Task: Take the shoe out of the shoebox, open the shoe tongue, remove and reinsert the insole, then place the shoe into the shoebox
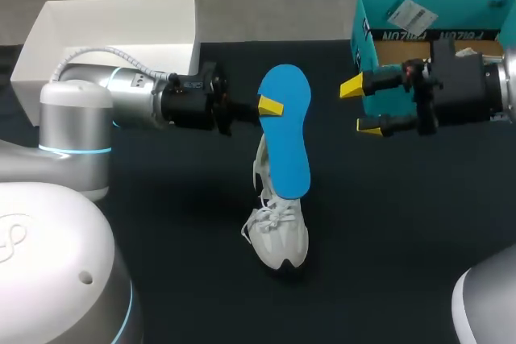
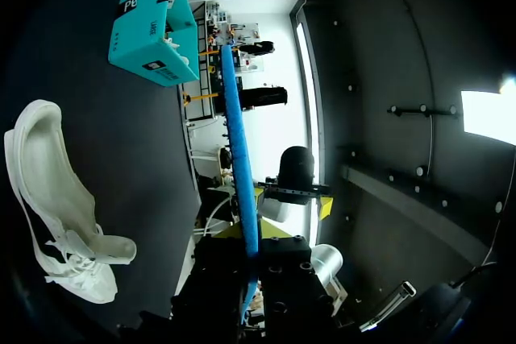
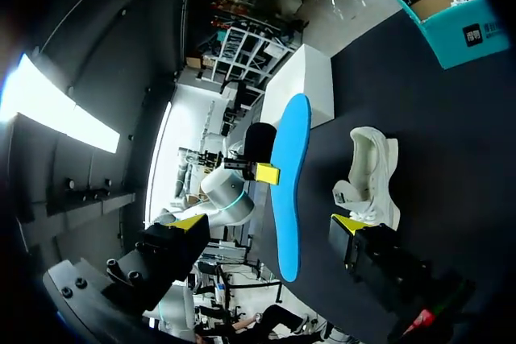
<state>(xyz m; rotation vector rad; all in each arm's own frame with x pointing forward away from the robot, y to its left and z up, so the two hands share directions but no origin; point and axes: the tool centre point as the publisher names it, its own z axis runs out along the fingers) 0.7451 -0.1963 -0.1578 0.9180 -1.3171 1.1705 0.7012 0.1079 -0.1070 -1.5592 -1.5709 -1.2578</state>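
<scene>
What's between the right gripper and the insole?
Nothing; in the head view only bare table shows between the right gripper and the blue insole.

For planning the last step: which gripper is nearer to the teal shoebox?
Right. The right gripper hangs open just beside the teal shoebox; the left gripper is farther off, shut on the blue insole.

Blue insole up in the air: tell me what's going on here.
The left gripper is shut on the flat blue foam insole, holding it roughly level, clear of the white lace-up sneaker on the black table. The right gripper hangs open beside it, empty, near the teal cardboard shoebox.
</scene>
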